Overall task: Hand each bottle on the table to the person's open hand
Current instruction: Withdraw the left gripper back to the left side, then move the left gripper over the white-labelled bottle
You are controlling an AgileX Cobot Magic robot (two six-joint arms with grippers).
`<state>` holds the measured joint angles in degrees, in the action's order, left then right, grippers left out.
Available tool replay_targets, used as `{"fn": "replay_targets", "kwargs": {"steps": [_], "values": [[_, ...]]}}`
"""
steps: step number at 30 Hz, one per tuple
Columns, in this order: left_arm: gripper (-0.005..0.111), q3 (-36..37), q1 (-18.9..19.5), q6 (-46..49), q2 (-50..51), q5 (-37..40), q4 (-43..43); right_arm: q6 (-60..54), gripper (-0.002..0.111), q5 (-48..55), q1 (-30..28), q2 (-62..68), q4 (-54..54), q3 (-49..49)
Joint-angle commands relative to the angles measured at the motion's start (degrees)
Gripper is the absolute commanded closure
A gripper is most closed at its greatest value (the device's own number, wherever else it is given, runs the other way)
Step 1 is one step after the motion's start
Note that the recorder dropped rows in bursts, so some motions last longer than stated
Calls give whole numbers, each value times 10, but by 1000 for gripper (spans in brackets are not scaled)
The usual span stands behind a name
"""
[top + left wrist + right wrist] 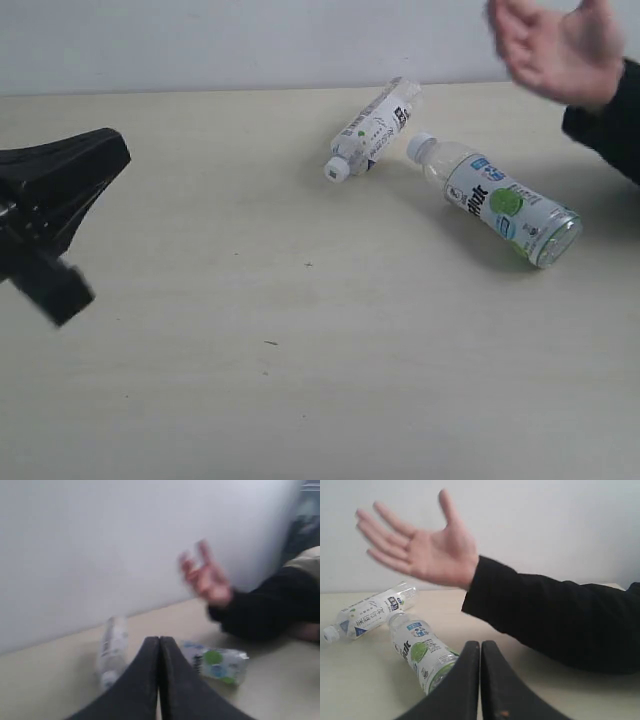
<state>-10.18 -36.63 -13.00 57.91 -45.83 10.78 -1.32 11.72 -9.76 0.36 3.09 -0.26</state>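
White-black bottle [372, 130], green-fruit bottle [497, 200] lay near table [300, 390] far edge; front half open. Left gripper [160, 639], right gripper [480, 642] pinched together, empty.

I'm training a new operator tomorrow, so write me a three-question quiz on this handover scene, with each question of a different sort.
1. True or false: the green-fruit bottle stands upright on the table.
2. Multiple choice: the person's hand is A) closed in a fist, B) open and empty, C) holding a bottle.
3. Fill in: the left end effector and the right end effector are both ____.

Key: 1 false, it lies on its side. 2 B. 3 shut.
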Motion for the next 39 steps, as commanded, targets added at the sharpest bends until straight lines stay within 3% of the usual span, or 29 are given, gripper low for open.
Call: {"fn": "replay_targets", "kwargs": {"steps": [1,10,13,22,27,35,39], "values": [[106,34,0,-100,-91,-64,123,0,107,-2,-3,-4,-2,3],[107,97,0,-8,-185,-48,-66,0,107,-2,-3,-4,-2,3],[107,102,0,-17,-199,-92,-35,0,107,-2,-3,-4,-2,3],[107,102,0,-91,-285,-39,60,0,107,-2,-3,-4,0,3],[107,102,0,-89,-294,-13,56,0,107,-2,-3,-4,0,3],[107,102,0,-83,-294,-32,23,0,107,-2,-3,-4,0,3],[107,52,0,-46,-272,-8,-17,0,107,-2,-3,-4,0,3]]}}
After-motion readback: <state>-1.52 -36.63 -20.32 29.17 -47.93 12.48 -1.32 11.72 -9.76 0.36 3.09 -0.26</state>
